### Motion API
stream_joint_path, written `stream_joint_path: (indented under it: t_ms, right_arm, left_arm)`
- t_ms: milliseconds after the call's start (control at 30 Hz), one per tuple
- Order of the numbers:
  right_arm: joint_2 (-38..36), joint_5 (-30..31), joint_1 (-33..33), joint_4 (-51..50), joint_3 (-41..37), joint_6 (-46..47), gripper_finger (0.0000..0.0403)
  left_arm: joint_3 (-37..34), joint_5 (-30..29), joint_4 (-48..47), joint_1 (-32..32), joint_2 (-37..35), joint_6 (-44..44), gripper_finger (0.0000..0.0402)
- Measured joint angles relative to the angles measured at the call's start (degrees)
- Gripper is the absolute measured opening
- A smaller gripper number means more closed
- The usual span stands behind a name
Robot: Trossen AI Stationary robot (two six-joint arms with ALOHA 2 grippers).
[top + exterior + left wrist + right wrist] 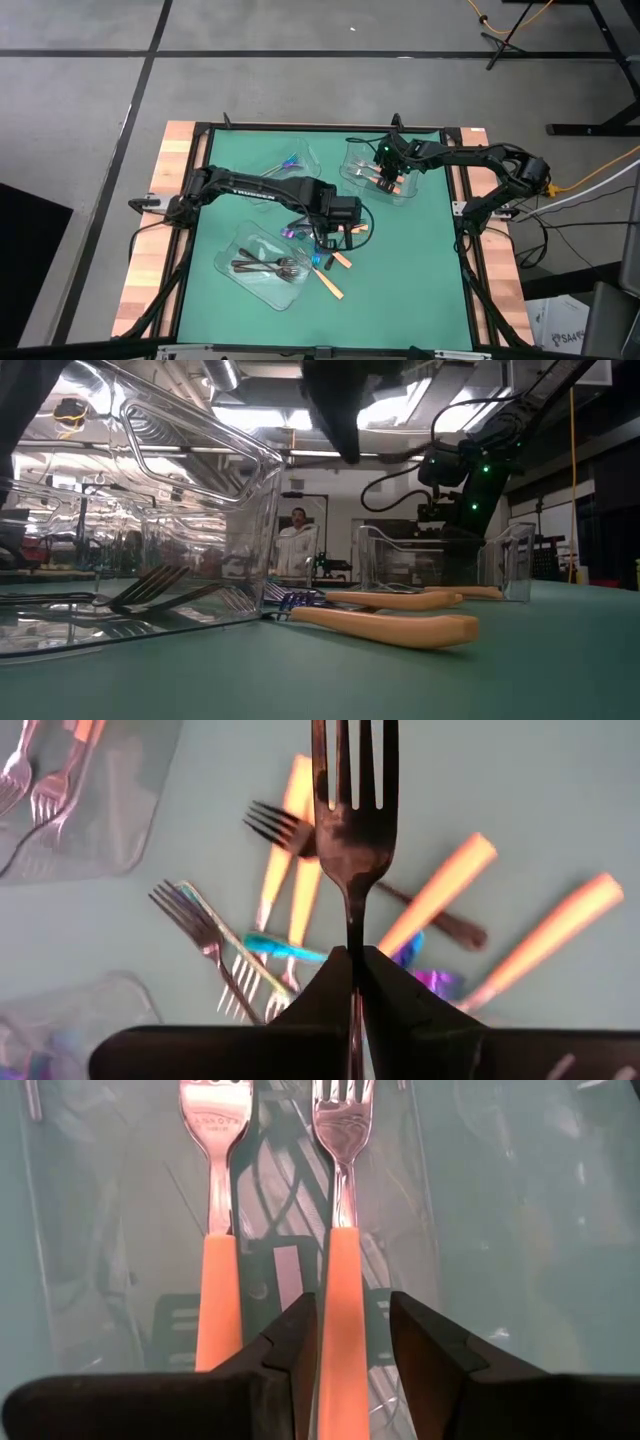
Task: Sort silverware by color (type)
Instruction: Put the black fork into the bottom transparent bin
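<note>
My left gripper [330, 238] hangs over the loose silverware in the table's middle, shut on a dark fork [355, 810]. Beneath it lie orange-handled forks [435, 895], iridescent forks [215, 945] and another dark fork [290, 830], crossing each other on the green mat. My right gripper [345, 1330] is open inside the far right clear tray [385, 170], its fingers on either side of the handle of an orange-handled fork [338, 1270]. That fork lies flat on the tray's floor beside a second one [215, 1260]. My left gripper pinches the dark fork's slim handle just behind the neck [354, 925] between its two fingers. The fingers come from above, pointing steeply down. The fork sticks out past the fingertips, tines foremost, and is lifted clear of the silverware on the mat.
A clear tray [262, 265] at the near left holds dark forks. Another clear tray [290, 165] at the far left holds iridescent pieces. Orange handles [400, 628] lie on the mat toward the near edge. A person stands in the room behind the table.
</note>
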Motion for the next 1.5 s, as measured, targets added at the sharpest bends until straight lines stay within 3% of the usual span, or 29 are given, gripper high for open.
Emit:
stream_joint_path:
  t_ms: [500, 767, 933, 1267, 1500]
  right_arm:
    - [-0.18, 0.01, 0.00, -2.16, 0.73, 0.00, 0.0115]
    - [-2.47, -0.69, 0.07, -9.88, 5.75, 0.24, 0.0115]
    - [-5.29, -6.23, 1.11, -9.57, 7.39, 3.57, 0.0115]
    - [-7.26, -6.84, 12.66, -8.99, 8.02, 3.53, 0.0115]
    - [-7.26, -6.80, 23.76, -4.63, 8.02, 9.57, 0.0115]
  left_arm:
    - [8.14, -0.12, -21.25, -8.91, 0.00, 3.14, 0.0010]
    - [8.19, -0.08, -21.60, -14.39, -0.36, 2.83, 0.0010]
    - [8.19, -0.08, -21.54, -17.25, -0.37, 2.42, 0.0011]
    - [7.47, -1.61, -21.34, -21.35, -2.55, -5.04, 0.0011]
    - [-2.29, -4.73, -21.56, -22.80, -7.41, -12.33, 0.0011]
